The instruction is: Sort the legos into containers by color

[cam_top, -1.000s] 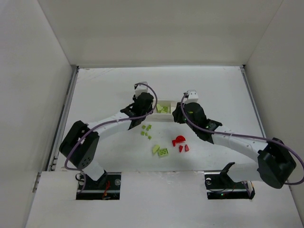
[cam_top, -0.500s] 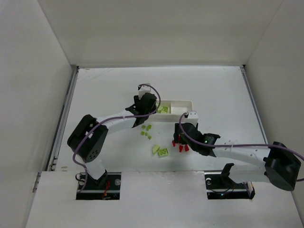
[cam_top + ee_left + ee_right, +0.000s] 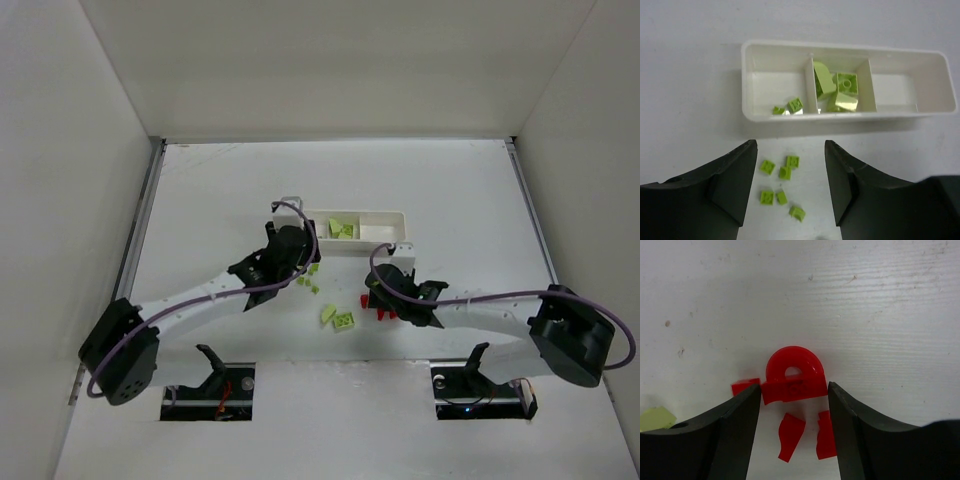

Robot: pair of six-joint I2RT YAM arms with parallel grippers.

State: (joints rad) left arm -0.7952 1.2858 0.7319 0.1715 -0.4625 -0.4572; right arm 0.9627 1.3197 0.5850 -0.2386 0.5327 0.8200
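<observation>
Over the last second the left hand (image 3: 790, 145) has drawn back from the tray (image 3: 850, 46) toward the near side of the desk (image 3: 865, 300), while the right hand (image 3: 794, 387) has left the tray and dropped over the red pieces. Both hands are spread wide and hold nothing. The left one hangs above the scatter of loose green bricks (image 3: 785, 172) just in front of the tray, which looks like lining up for its next pick. The right one straddles the red arch (image 3: 792, 372), a finger on either side but not yet pinching, so a grasp on that piece seems to be the step in hand. Three small red bits (image 3: 790, 435) lie just beside the arch, close enough to be nudged when the fingers close. In the tray, the left compartment (image 3: 765, 85) holds two tiny green bricks, the middle compartment (image 3: 840, 70) a pile of larger green ones, and the right compartment (image 3: 900, 85) shows no brick at all, likely kept for the red. Two bigger lime pieces (image 3: 338, 318) sit on the desk between the arms.
</observation>
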